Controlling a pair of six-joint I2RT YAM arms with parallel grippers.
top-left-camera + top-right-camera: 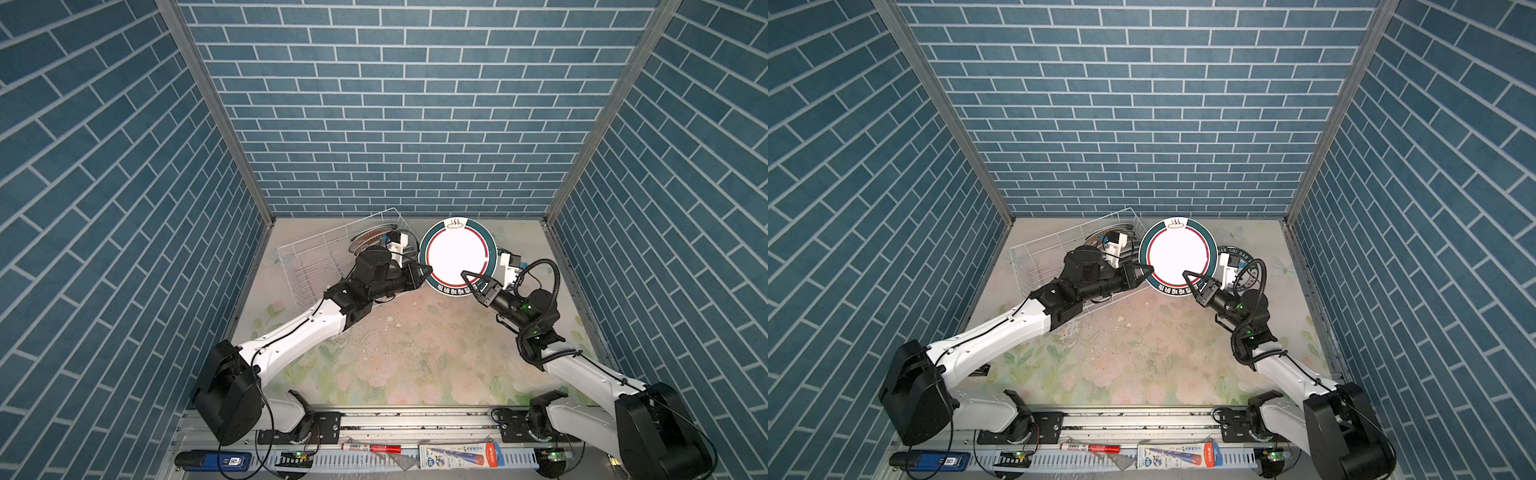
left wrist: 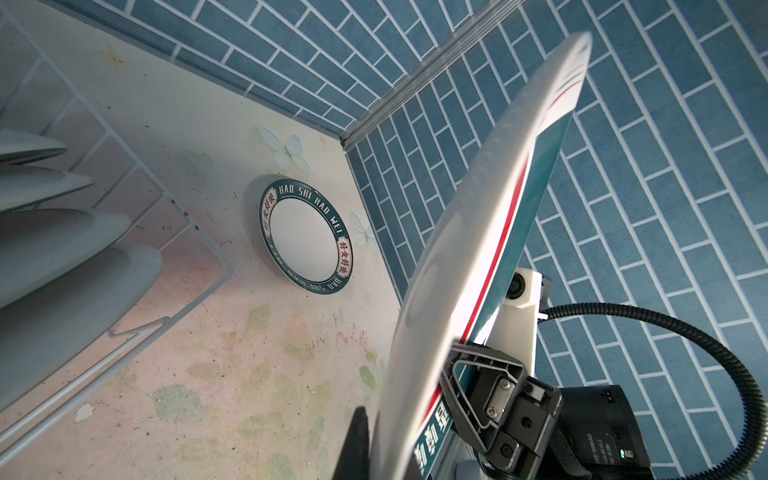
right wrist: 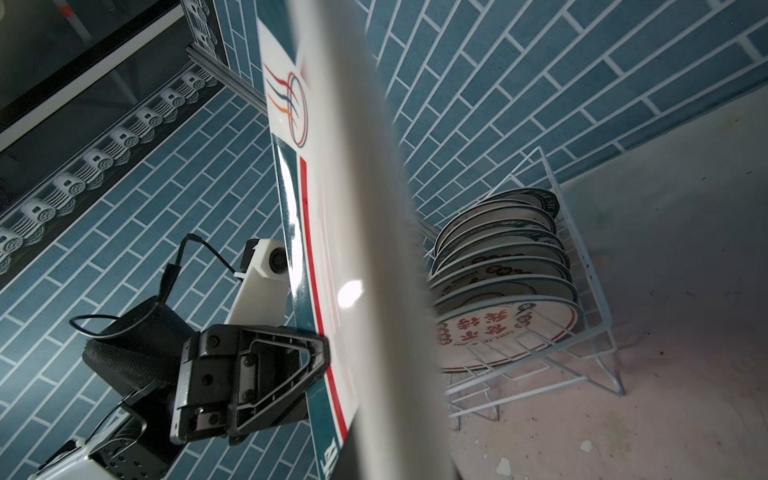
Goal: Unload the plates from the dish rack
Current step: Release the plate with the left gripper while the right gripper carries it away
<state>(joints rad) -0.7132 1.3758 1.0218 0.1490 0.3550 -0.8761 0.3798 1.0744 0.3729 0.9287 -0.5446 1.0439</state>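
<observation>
A plate with a dark green rim, red ring and white centre is held up off the table, face toward the top views, just right of the dish rack. My left gripper is shut on its left edge. My right gripper is shut on its lower right rim; one finger lies flat on the face. The held plate shows edge-on in both wrist views. Several plates stand in the far end of the rack. Another plate, green-rimmed with lettering, lies flat on the table near the back right corner.
The flat plate sits partly hidden behind my right wrist in a top view. Blue brick walls close in the back and both sides. Small white chips lie on the floral tabletop. A red marker and a packet lie at the front rail.
</observation>
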